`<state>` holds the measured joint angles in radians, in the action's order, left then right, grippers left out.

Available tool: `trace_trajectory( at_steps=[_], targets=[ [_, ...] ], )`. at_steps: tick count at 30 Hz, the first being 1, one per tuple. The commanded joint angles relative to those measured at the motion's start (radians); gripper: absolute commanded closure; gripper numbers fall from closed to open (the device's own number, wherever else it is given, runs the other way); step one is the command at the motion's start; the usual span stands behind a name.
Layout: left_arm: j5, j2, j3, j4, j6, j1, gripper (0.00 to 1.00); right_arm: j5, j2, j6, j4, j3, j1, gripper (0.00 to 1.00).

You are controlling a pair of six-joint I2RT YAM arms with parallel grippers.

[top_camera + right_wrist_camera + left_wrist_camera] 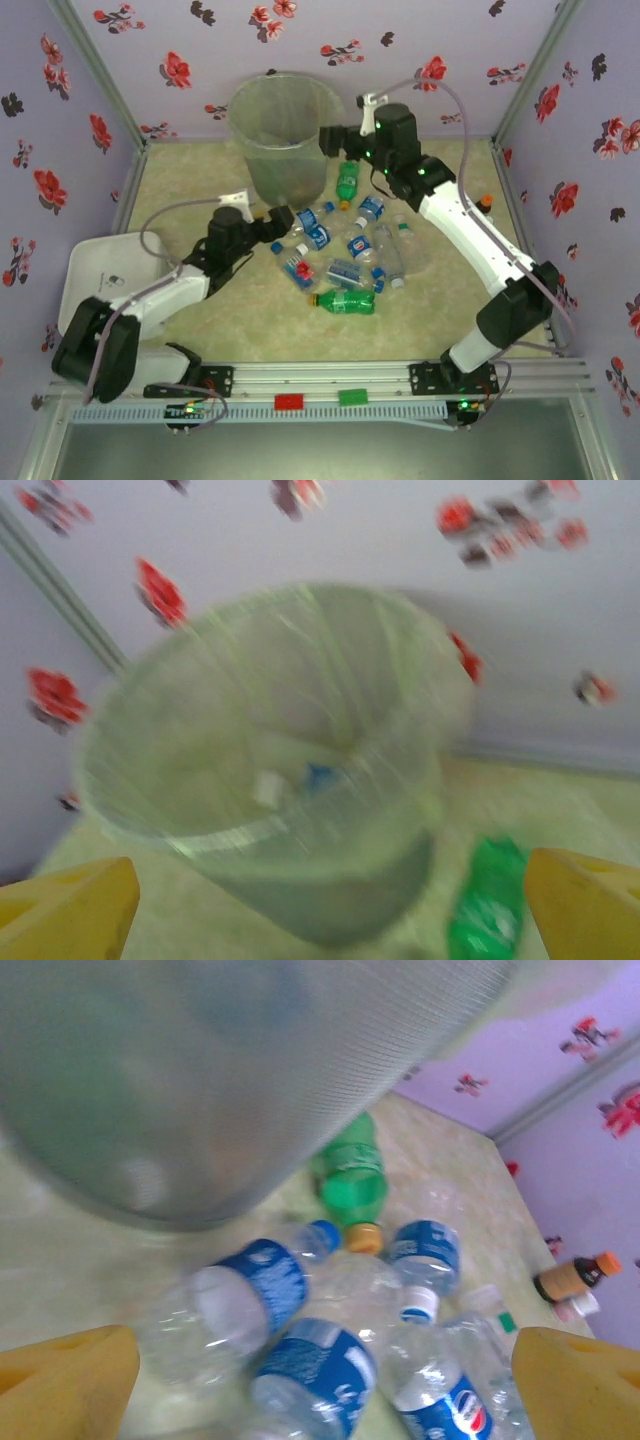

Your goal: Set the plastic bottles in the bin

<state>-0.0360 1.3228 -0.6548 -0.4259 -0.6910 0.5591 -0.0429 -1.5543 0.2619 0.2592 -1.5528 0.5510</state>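
green bottle (346, 183) beside upright bin (283, 130) points its cap nearward; left gripper (325, 1385), right gripper (328, 905) released

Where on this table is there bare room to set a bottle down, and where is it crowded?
Bare: the strip of table between the lying green bottle and the front rail, and the patch between the bin and the left wall. Crowded: the heap of plastic bottles in front of the bin.
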Motion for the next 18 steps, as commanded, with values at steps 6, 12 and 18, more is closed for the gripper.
trace_trajectory(
  at_steps=[6,12,18],
  targets=[
    [0.031,0.28,-0.336,0.127,0.09,0.151,0.09,-0.127,0.209,0.161,-0.015,0.409,-0.167,0.0],
    [0.094,0.486,-0.624,0.309,0.15,0.217,0.15,-0.193,0.333,0.224,-0.038,0.638,-0.267,0.0],
    [0.184,0.724,-0.952,0.509,0.25,0.231,0.17,-0.188,0.406,0.247,-0.07,0.737,-0.329,0.0]
  ],
)
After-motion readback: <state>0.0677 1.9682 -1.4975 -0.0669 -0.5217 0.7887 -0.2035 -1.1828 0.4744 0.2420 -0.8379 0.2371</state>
